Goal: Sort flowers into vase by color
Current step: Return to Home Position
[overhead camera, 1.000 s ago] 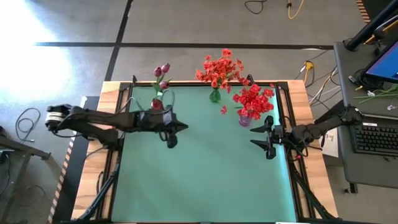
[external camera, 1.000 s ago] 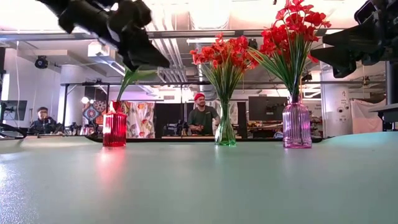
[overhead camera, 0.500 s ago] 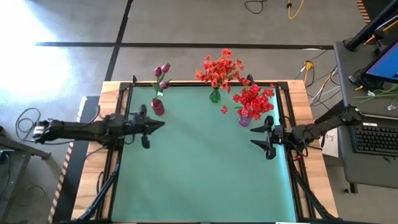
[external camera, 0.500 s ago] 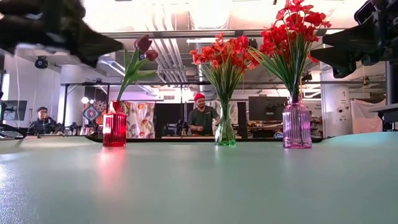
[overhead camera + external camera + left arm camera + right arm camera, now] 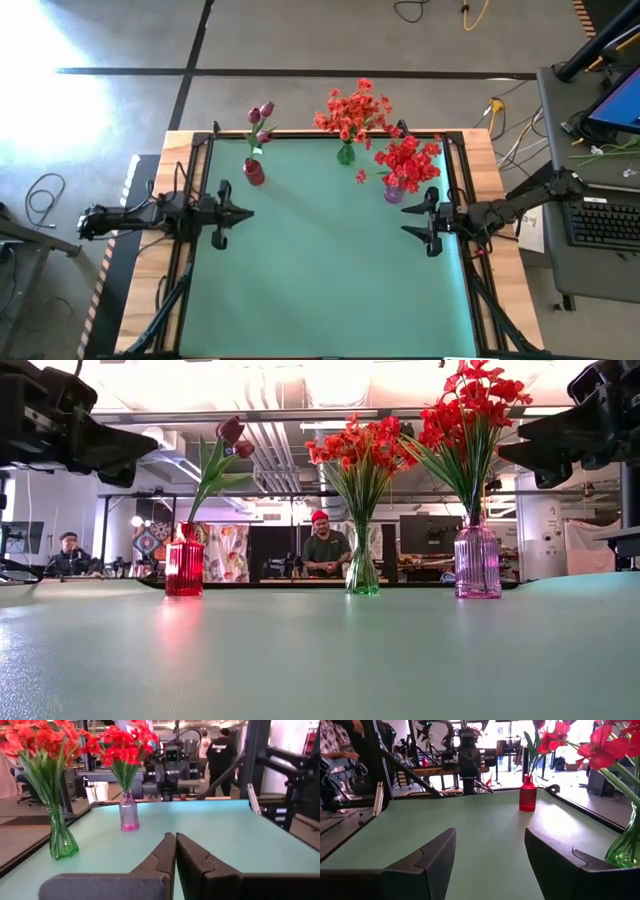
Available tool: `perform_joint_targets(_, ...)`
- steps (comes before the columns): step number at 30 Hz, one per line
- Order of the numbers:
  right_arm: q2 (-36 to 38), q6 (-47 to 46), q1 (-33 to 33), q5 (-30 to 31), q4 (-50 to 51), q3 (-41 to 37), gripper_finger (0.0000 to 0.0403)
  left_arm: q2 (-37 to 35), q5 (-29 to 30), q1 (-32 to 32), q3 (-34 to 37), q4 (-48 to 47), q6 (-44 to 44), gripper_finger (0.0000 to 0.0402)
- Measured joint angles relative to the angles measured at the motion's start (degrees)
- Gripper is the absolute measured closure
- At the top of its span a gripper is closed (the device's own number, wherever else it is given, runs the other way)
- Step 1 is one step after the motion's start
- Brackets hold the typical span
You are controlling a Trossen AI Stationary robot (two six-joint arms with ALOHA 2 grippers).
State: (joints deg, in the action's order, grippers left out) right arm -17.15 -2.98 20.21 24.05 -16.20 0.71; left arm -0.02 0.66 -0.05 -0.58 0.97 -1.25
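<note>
Three vases stand along the far edge of the green table. A red vase (image 5: 254, 172) holds dark magenta tulip-like flowers (image 5: 232, 438). The green vase (image 5: 345, 153) carries an orange-red spray (image 5: 352, 108), and the pink ribbed vase (image 5: 477, 562) bright red clusters (image 5: 470, 405). All stems stick into the vase mouths. My left gripper (image 5: 246, 212) hovers shut and level at the table's left edge, nothing in it. At the right edge my right gripper (image 5: 490, 834) hovers open and level, with nothing between its fingers.
A single red blossom (image 5: 360, 177) shows between the green and pink vases; whether it lies on the table I cannot tell. Black frame rails (image 5: 190, 200) run along the table's sides. People sit in the room behind (image 5: 322, 548). The green surface (image 5: 320, 270) spreads between both grippers.
My left gripper has drawn back from beside the red vase toward the table's left edge, levelling out, its fingers still shut. The tulips stay standing in the red vase.
</note>
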Motion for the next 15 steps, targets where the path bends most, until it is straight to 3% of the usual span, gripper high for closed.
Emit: perform_joint_targets(15,-0.65,0.02,0.0,-0.02,0.26,0.0,0.0174,1.2,0.22,-0.03,-1.53,0.06,-1.23,0.0402)
